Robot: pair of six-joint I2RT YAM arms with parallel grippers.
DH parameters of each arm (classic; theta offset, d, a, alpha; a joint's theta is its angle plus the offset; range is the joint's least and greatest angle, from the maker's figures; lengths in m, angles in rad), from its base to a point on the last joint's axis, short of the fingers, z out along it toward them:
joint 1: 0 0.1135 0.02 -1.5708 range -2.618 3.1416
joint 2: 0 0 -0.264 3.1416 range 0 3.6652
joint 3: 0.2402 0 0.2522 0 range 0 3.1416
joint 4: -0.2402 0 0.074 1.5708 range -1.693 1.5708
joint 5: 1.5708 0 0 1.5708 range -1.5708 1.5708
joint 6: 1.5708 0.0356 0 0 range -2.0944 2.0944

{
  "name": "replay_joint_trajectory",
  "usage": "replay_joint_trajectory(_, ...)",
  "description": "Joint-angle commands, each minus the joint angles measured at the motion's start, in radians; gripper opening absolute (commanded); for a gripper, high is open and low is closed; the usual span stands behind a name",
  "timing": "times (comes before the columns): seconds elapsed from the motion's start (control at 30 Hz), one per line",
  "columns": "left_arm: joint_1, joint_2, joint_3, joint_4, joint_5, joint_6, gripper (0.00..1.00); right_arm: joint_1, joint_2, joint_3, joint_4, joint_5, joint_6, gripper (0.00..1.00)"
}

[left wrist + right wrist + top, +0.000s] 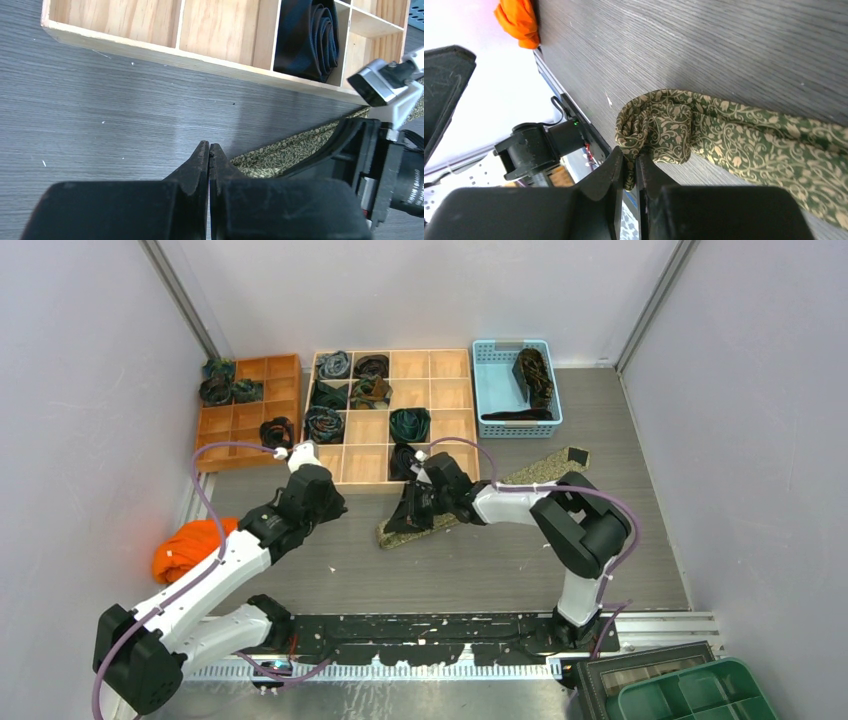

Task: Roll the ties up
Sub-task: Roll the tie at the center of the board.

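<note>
Top external: tie (535, 470) runs near-left to far-right, right hand (402, 523) pinching its curled end.

Both arms share one build: white shells over the long links and bulky black housings at the joints. The left arm (215, 575) carries a lilac cable (197, 472) that bows out on its 9 o'clock side. The right arm (565, 530) has a second lilac cable (633, 530) curving round at 3 o'clock. The left hand (209, 152) ends in matte black, wedge-shaped fingers, scuffed pale along the edges. The right hand (630, 162) has the same tapered black fingers. At its wrist sits a small silver-grey camera (378, 82) on a white bracket.
</note>
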Motion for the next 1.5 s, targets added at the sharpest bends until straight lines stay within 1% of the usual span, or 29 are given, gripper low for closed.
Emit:
replay_joint_trajectory(0.0, -0.001, -0.020, -0.002, 0.034, -0.028, 0.023, 0.00, 0.002, 0.053, 0.030, 0.164, -0.089, 0.106, 0.15)
replay_joint_trajectory(0.2, -0.001, -0.016, -0.002, 0.040, -0.016, 0.023, 0.00, -0.018, 0.061, -0.007, 0.200, -0.079, 0.110, 0.15)
replay_joint_trajectory(0.37, -0.001, -0.005, 0.003, 0.045, -0.001, 0.024, 0.00, -0.048, 0.005, -0.058, 0.200, -0.066, 0.095, 0.15)
replay_joint_trajectory(0.5, 0.000, 0.013, 0.006, 0.053, 0.012, 0.025, 0.00, -0.073, 0.010, -0.078, 0.181, -0.080, 0.076, 0.15)
replay_joint_trajectory(0.63, 0.000, 0.030, 0.010, 0.055, 0.027, 0.023, 0.00, -0.094, 0.013, -0.131, 0.238, -0.085, 0.076, 0.15)
replay_joint_trajectory(0.73, -0.001, 0.036, 0.008, 0.063, 0.038, 0.024, 0.00, -0.109, 0.012, -0.153, 0.242, -0.077, 0.066, 0.15)
replay_joint_trajectory(0.9, 0.000, 0.051, 0.009, 0.079, 0.060, 0.023, 0.00, -0.115, -0.010, -0.155, 0.173, -0.034, 0.009, 0.16)
replay_joint_trajectory(1.0, -0.001, 0.056, 0.005, 0.090, 0.067, 0.023, 0.00, -0.116, -0.034, -0.127, 0.070, 0.013, -0.055, 0.18)
replay_joint_trajectory(1.07, 0.000, 0.061, 0.001, 0.095, 0.073, 0.023, 0.00, -0.116, -0.052, -0.104, -0.004, 0.043, -0.092, 0.23)
replay_joint_trajectory(1.13, 0.000, 0.066, -0.004, 0.102, 0.080, 0.023, 0.00, -0.114, -0.066, -0.077, -0.069, 0.064, -0.123, 0.33)
replay_joint_trajectory(1.17, -0.001, 0.069, -0.007, 0.106, 0.082, 0.023, 0.00, -0.112, -0.072, -0.067, -0.092, 0.069, -0.138, 0.36)
replay_joint_trajectory(1.2, -0.001, 0.072, -0.009, 0.108, 0.083, 0.022, 0.00, -0.114, -0.074, -0.057, -0.115, 0.078, -0.150, 0.37)
replay_joint_trajectory(1.23, 0.000, 0.075, -0.012, 0.111, 0.085, 0.022, 0.00, -0.113, -0.075, -0.043, -0.155, 0.089, -0.162, 0.37)
replay_joint_trajectory(1.37, -0.001, 0.087, -0.021, 0.125, 0.093, 0.021, 0.00, -0.107, -0.070, -0.016, -0.213, 0.134, -0.187, 0.36)
replay_joint_trajectory(1.47, -0.001, 0.095, -0.030, 0.136, 0.095, 0.023, 0.00, -0.095, -0.065, 0.000, -0.235, 0.164, -0.199, 0.33)
